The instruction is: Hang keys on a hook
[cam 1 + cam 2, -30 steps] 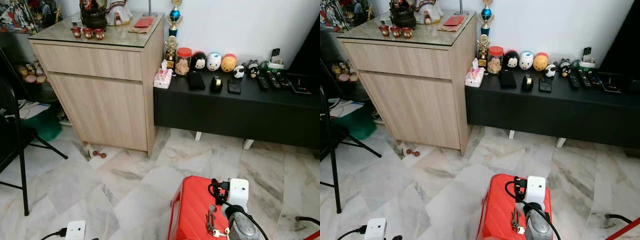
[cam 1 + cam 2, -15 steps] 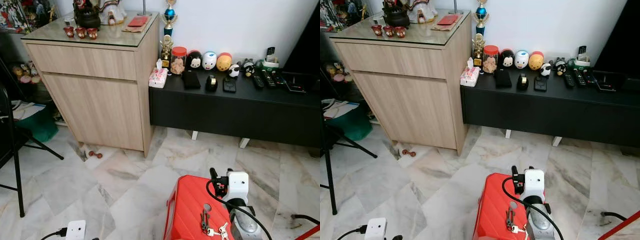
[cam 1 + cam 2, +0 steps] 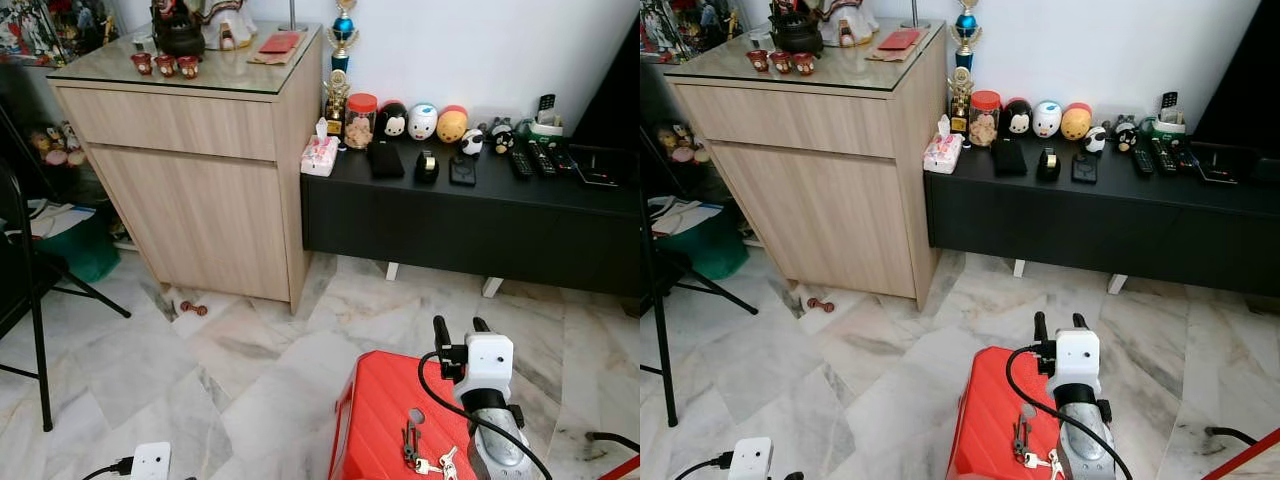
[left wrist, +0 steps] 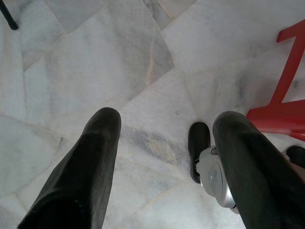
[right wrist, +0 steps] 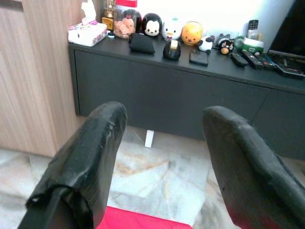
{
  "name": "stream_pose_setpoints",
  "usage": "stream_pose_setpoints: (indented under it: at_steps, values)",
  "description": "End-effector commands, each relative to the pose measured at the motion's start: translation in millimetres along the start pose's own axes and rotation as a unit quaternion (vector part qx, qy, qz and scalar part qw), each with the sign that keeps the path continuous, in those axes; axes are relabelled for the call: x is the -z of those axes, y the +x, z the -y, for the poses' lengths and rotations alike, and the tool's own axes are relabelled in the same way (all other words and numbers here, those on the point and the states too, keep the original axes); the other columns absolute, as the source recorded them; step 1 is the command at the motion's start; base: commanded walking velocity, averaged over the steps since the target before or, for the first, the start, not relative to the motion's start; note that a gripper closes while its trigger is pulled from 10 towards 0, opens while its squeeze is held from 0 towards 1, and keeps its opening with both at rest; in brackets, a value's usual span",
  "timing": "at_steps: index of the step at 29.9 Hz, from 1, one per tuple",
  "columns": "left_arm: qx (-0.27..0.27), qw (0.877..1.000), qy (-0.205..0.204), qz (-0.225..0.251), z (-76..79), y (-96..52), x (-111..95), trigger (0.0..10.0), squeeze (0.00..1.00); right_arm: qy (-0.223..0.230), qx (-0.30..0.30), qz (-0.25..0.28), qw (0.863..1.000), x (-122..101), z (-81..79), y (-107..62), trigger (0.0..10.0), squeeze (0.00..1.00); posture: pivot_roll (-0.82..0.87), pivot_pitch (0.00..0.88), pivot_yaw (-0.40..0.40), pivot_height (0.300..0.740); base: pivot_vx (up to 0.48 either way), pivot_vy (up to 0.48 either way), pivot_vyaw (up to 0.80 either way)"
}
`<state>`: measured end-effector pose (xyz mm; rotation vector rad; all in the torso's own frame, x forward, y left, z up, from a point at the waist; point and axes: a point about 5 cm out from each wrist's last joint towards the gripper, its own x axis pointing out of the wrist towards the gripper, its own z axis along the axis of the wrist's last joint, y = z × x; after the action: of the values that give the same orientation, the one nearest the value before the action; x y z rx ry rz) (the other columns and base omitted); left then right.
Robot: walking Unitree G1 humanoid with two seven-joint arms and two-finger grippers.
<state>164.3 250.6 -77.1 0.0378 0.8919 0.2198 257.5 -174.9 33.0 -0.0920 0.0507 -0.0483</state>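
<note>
**Head view: keys on the stool, nothing picked up**

From my seat the job looks barely begun. The keys (image 3: 425, 455) lie on top of the red stool (image 3: 375, 420), a small bunch with a dark fob and a couple of pale blades, right at the lower edge of the head views. My right gripper (image 3: 458, 327) is raised above the far end of the stool, fingers parted and holding nothing; its wrist camera looks between the two black fingers (image 5: 90, 152) toward the black TV bench (image 5: 167, 90) with its row of round toy figures (image 3: 422, 121). The keys sit just beside the arm's forearm, behind the fingertips, so they are not in the grasp.

My left gripper (image 4: 164, 157) hangs low over the marble floor (image 4: 119, 71), also spread and empty, with a leg of the stool off to one side.

I see no hook anywhere: not on the wooden cabinet (image 3: 200, 170), not on the white wall above the bench. I judge that everything remains: bring the right gripper back down onto the keys, close on them, lift, then find the hook and hang them.
</note>
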Motion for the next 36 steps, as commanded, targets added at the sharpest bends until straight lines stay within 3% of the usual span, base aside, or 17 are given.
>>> stream_pose_setpoints:
  at_steps: [1, 19, 28, 36]
  values:
    - [-0.005, 1.0, 0.01, -0.006, -2.3, -1.6, 5, 10.0, 0.0, 0.01, -0.003, 0.009, 1.0, -8, -3.4, 4.7, 10.0, 0.0, 0.13, 0.0, -0.025, 0.74, 0.0, 0.0, 0.0]
    - [-0.004, 1.0, 0.012, 0.002, -0.7, -1.3, 3, 10.0, 0.0, -0.006, -0.054, -0.009, 0.998, -13, -17.3, 5.3, 10.0, 0.0, 0.12, 0.0, -0.023, 0.74, 0.0, 0.0, 0.0]
    - [-0.001, 1.0, 0.014, 0.002, 2.6, -0.4, 1, 10.0, 0.0, -0.006, -0.059, -0.019, 0.998, -11, -17.9, 5.5, 10.0, 0.0, 0.11, 0.0, -0.021, 0.691, 0.0, 0.0, 0.0]
    - [0.0, 1.0, 0.015, 0.003, 4.2, -0.2, 1, 10.0, 0.0, -0.003, -0.065, -0.012, 0.998, -13, -18.0, 4.9, 10.0, 0.0, 0.11, 0.0, -0.02, 0.686, 0.0, 0.0, 0.0]
